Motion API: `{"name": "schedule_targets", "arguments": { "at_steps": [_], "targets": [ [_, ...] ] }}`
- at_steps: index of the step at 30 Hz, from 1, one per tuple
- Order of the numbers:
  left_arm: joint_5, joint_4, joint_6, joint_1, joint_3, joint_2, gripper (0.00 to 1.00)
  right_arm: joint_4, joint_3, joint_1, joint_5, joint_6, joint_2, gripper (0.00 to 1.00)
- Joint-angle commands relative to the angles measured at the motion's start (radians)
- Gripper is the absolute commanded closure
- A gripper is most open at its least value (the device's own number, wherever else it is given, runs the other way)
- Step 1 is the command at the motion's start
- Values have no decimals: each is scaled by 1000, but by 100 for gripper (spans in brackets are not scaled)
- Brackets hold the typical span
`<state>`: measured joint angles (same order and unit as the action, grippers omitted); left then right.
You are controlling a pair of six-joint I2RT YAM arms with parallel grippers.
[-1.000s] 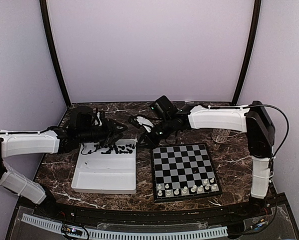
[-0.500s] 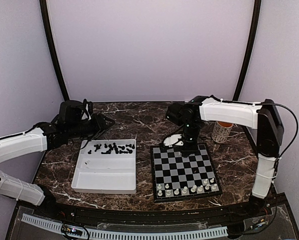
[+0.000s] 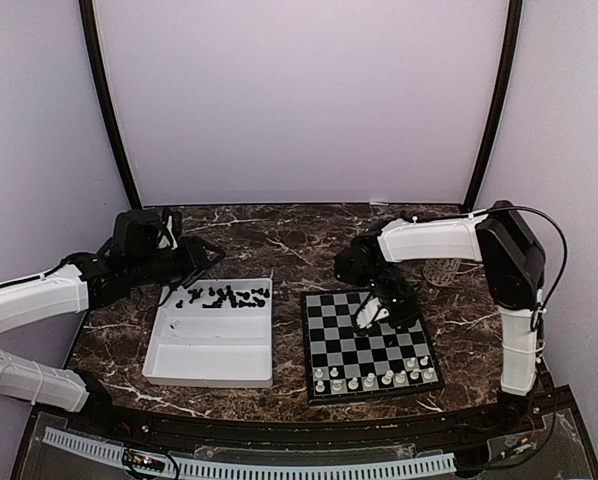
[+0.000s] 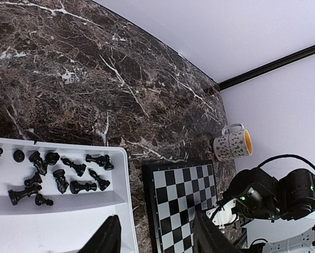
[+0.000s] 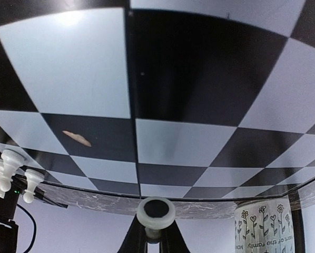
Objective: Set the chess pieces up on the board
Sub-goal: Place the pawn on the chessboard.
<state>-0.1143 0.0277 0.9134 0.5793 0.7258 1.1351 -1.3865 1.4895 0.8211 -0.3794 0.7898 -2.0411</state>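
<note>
The board (image 3: 367, 338) lies right of centre, with several white chess pieces (image 3: 379, 378) on its near rows. My right gripper (image 3: 372, 312) hangs low over the board's far right part. In the right wrist view it (image 5: 153, 233) is shut on a white chess piece (image 5: 155, 212), whose round base faces the camera. Several black chess pieces (image 3: 224, 296) lie in the far end of the white tray (image 3: 209, 350); they also show in the left wrist view (image 4: 57, 176). My left gripper (image 3: 194, 262) is open and empty (image 4: 160, 240), above the tray's far edge.
A patterned mug (image 4: 231, 142) stands on the dark marble table beyond the board's far right corner, also seen in the right wrist view (image 5: 263, 226). Standing white pieces (image 5: 5, 168) are at the left of that view. Purple walls close in the table.
My right gripper has swung from beside the tray's far right corner to over the board, and lower. My left gripper has pulled back to the left.
</note>
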Motion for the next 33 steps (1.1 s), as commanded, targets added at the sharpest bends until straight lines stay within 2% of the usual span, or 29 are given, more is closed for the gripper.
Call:
{"name": "schedule_targets", "arguments": {
  "at_steps": [1,8,15,25,29,33],
  "targets": [
    [1,0,-17,-8,-27,-33,51,-32,19,9,-46,-14,-27,98],
    [-15,19,-12,-9,-42,-25,50,-31,13,10,-46,-42,-58,97],
    [-24,24,-7,-9,-50,-23,51,-30,17,10,-37,-50,-50,85],
    [-27,31,-2,-10,-55,-19,50,-32,27,10,-5,-61,-40,81],
    [-24,19,-17,-9,-43,-25,50,-32,8,7,5,-42,8,77],
    [0,-10,-66,-9,-15,-33,50,-28,40,-15,94,-11,87,74]
  ]
}}
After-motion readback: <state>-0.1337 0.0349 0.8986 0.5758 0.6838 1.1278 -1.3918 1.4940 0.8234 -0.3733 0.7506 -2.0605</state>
